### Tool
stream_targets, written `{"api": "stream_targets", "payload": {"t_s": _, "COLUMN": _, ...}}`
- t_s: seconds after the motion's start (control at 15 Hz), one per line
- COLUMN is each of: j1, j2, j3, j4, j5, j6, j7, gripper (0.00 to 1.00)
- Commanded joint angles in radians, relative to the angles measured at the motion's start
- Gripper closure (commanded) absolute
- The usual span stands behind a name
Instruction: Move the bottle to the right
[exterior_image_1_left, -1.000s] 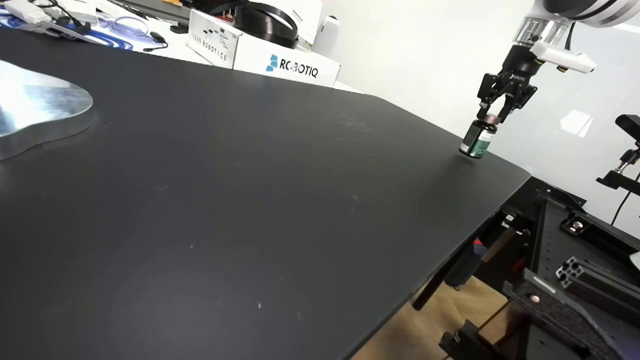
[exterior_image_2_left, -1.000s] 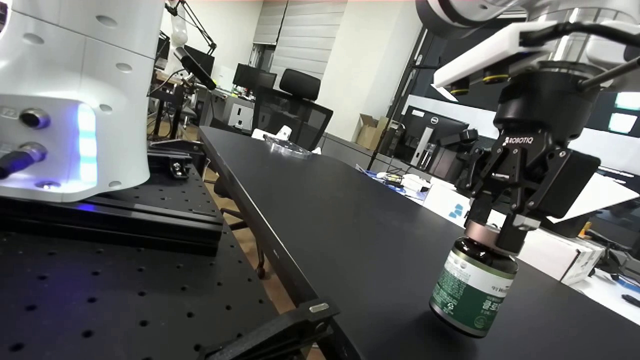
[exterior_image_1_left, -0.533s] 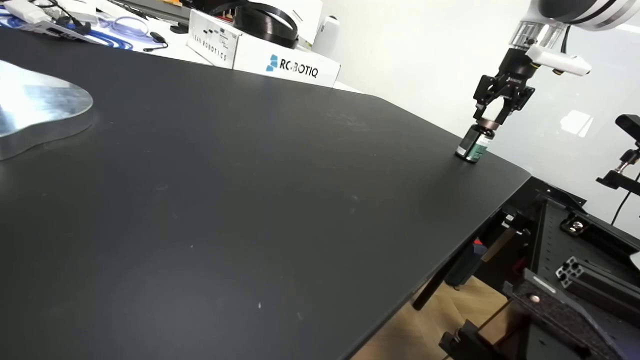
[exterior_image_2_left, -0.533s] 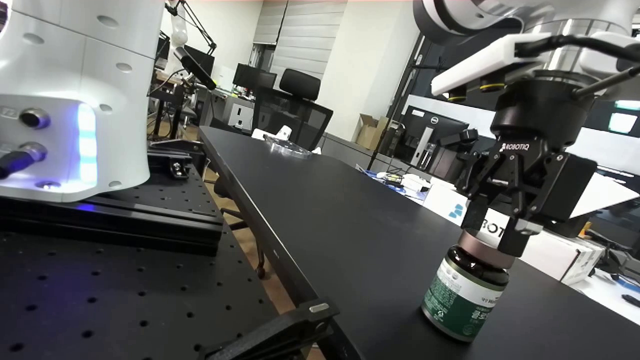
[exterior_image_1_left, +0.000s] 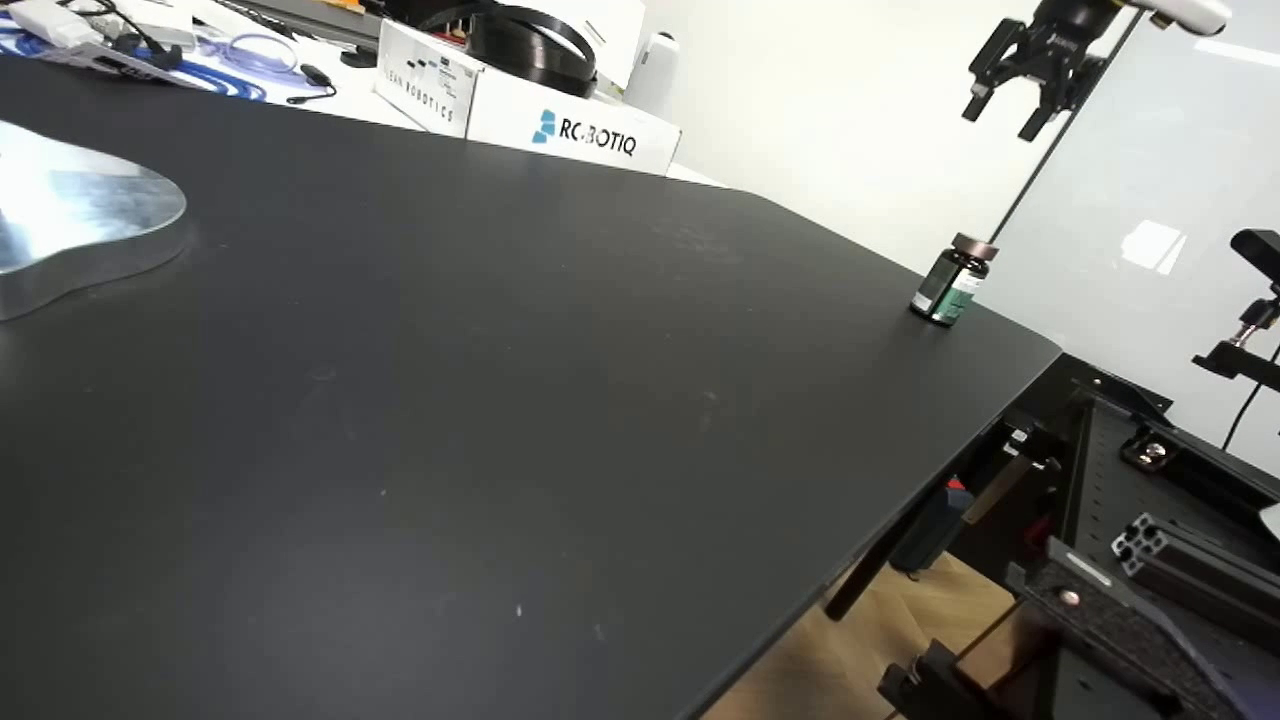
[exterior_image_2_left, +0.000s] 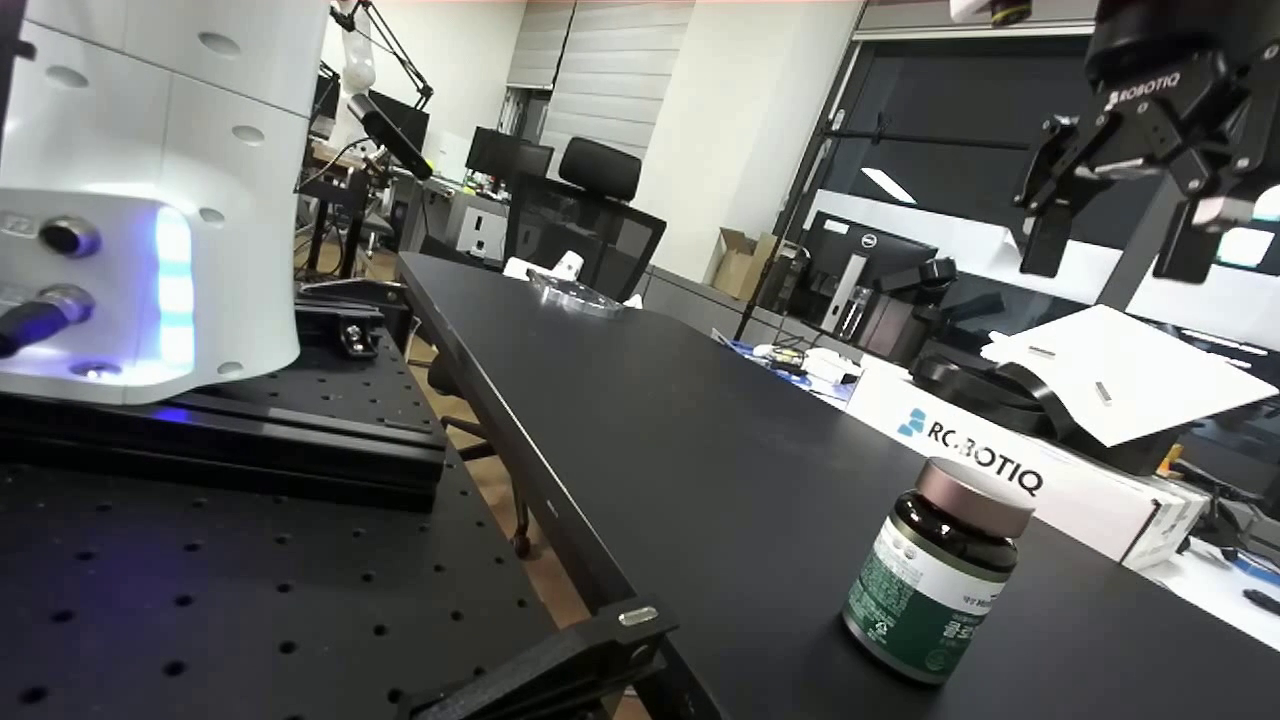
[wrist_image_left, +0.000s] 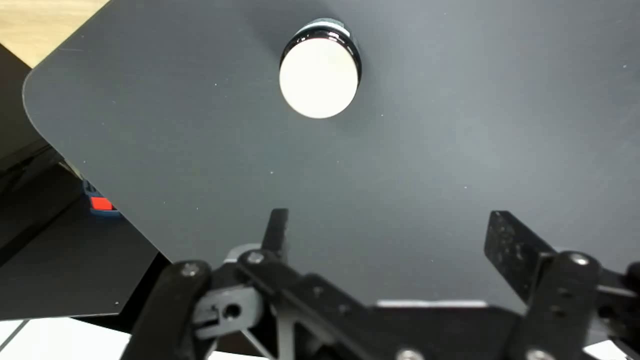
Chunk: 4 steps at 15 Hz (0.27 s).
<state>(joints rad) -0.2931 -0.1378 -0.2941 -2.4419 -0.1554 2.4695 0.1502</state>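
1. Bottle (exterior_image_2_left: 935, 575) — dark, green-and-white label (exterior_image_2_left: 920, 600), coppery cap (exterior_image_2_left: 975, 497) — stands upright on the surface (exterior_image_1_left: 500, 400), near a corner, both exterior views.
2. Claw (exterior_image_2_left: 1115, 260) spread, fingers (wrist_image_left: 510, 245) wide apart, hanging higher than the bottle and well apart from it.
3. Wrist view: bottle seen from above, cap showing pale, well apart from fingers.
4. White ROBOTIQ box (exterior_image_2_left: 985, 455) beyond the surface's edge, both exterior views.
5. Shiny flat piece (exterior_image_1_left: 90, 200) lying on the surface, well apart from bottle.
6. White robot base (exterior_image_2_left: 240, 230) in an exterior view, light strip (exterior_image_2_left: 174, 290) glowing.
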Motion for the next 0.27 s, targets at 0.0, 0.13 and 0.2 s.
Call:
{"api": "stream_targets", "payload": {"t_s": 0.0, "j1": -0.008, "j2": -0.030, "j3": 0.018, "j4": 0.009, "j5": 0.005, "j6": -0.049, "j7": -0.015, "gripper": 0.00}}
{"api": "stream_targets", "payload": {"t_s": 0.13, "j1": -0.003, "j2": -0.068, "j3": 0.031, "j4": 0.011, "j5": 0.006, "j6": -0.098, "j7": -0.025, "gripper": 0.00}}
{"api": "stream_targets", "payload": {"t_s": 0.2, "j1": -0.002, "j2": -0.073, "j3": 0.033, "j4": 0.011, "j5": 0.006, "j6": -0.103, "j7": -0.026, "gripper": 0.00}}
